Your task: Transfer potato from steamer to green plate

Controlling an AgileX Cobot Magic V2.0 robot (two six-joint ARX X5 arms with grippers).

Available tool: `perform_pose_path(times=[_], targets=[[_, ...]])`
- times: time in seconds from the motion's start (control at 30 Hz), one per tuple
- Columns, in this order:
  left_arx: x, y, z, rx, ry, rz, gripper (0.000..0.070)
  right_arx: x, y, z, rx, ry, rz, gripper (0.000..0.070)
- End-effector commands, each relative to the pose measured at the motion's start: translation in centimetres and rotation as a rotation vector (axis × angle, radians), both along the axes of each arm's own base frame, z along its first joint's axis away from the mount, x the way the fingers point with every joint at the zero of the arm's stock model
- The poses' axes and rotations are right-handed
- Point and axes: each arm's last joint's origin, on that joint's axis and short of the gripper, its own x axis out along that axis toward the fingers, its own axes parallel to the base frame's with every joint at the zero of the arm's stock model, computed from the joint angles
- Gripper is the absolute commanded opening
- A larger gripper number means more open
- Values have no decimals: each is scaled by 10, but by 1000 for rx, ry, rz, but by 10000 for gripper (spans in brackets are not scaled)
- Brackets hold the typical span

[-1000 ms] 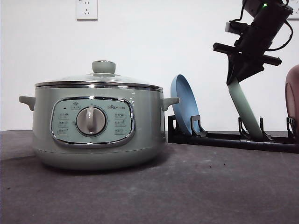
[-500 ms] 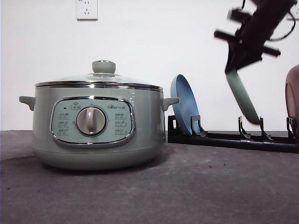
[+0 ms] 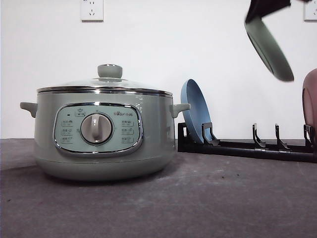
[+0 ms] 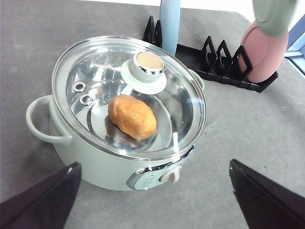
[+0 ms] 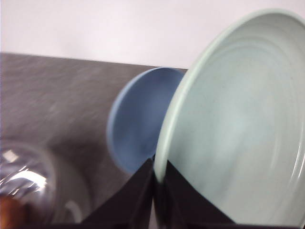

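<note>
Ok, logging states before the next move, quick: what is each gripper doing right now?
Left gripper: open, holding nothing.
Right gripper: closed on the green plate rim.

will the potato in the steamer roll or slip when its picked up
Probably apt to roll: the potato is a rounded oval lying on its side on smooth shiny metal inside the steamer. Its matte skin suggests fair grip, though jaws may slide off the curved ends. It looks solid, so likely stiff, and unlikely to deform.

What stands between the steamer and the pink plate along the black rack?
The blue plate, upright in the rack, stands between the steamer and the pink plate; the slots between the plates are bare, seen in the left wrist view.
</note>
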Motion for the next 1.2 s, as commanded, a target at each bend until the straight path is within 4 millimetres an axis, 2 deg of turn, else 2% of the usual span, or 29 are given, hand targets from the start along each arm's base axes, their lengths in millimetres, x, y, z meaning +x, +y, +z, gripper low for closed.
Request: perform_pose_path(times=[0.0, 0.23, 0.43, 0.57, 0.8, 0.97, 1.17], targets=[[0, 0, 7, 5, -36, -12, 637, -12, 5, 12, -54, -38, 47, 8], [0, 0, 7, 5, -37, -12, 637, -62, 26, 12, -256, 91, 124, 6], [0, 0, 7, 5, -37, -12, 637, -88, 59, -8, -413, 223, 220, 3], [0, 0, 7, 5, -36, -12, 637, -102, 84, -36, -516, 284, 299, 3], [0, 0, 7, 5, -37, -12, 637, -131, 117, -98, -717, 367, 384, 3], [0, 0, 7, 5, -39, -12, 637, -149, 132, -132, -778, 365, 440, 3], [0, 0, 8, 5, -40, -12, 637, -161, 143, -166, -796, 367, 486, 3]])
